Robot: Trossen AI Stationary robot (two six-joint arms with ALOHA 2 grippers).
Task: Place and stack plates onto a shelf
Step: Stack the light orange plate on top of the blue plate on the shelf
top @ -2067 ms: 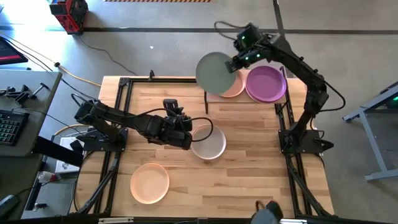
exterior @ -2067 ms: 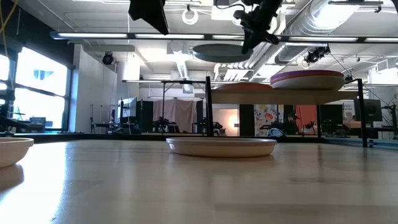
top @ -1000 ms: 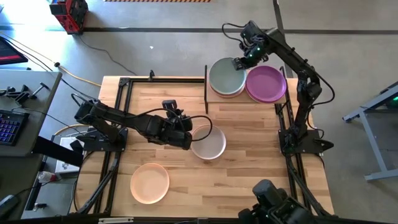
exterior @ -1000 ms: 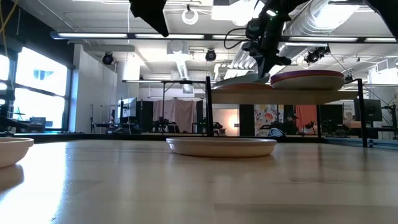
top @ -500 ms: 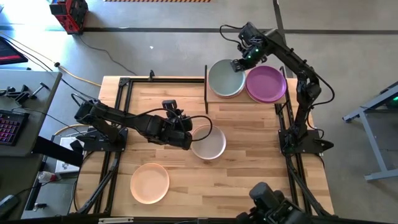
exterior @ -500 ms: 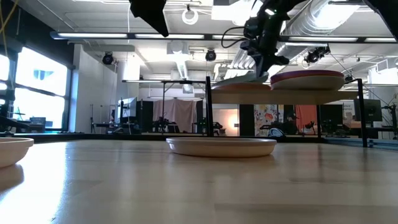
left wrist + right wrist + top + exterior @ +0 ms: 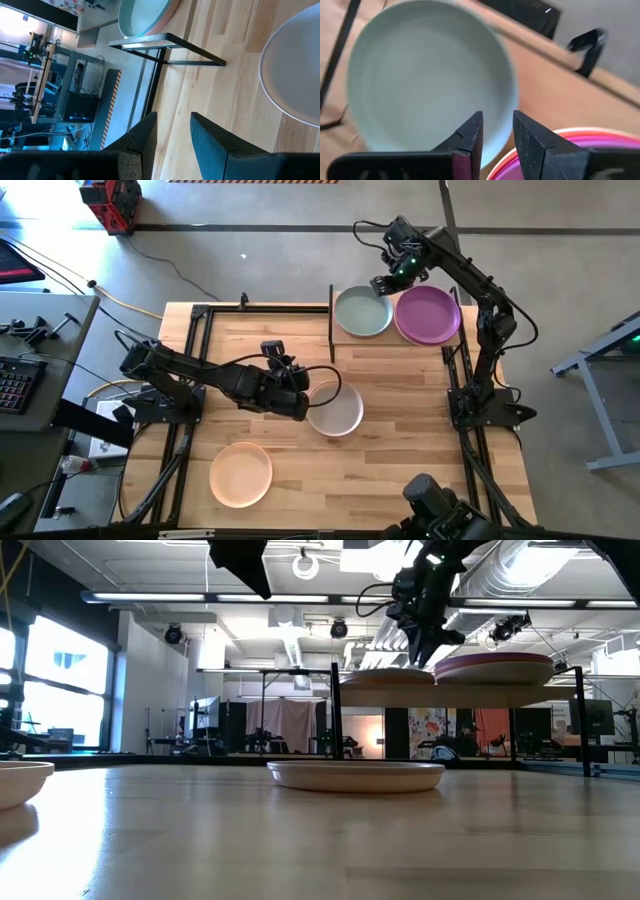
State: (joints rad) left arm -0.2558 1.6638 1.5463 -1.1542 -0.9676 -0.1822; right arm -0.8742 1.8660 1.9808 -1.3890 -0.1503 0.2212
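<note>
The sage green plate (image 7: 362, 312) lies flat on a terracotta plate (image 7: 172, 11) on the left half of the shelf (image 7: 392, 340). Beside it, a purple plate (image 7: 428, 315) sits on a magenta one (image 7: 540, 145). My right gripper (image 7: 383, 281) is open and hovers just over the green plate's far-right rim (image 7: 506, 107), apart from it in the low view (image 7: 420, 656). My left gripper (image 7: 303, 402) waits raised and open beside the left rim of the cream-white plate (image 7: 336, 409), which rests on the table. A pale peach plate (image 7: 240, 473) rests near the table's near edge.
The shelf's black posts (image 7: 331, 330) stand at the far side of the table. Black frame rails (image 7: 190, 350) run along the table's left and right edges. Bare wood (image 7: 420, 430) lies between the shelf and the near edge. A dark device (image 7: 435, 505) shows at the near edge.
My right gripper brought the sage green plate down onto the stack on the shelf. A second ago the plate was tilted with its far-right rim raised; now it lies flat. The gripper has come down. My left arm kept still.
</note>
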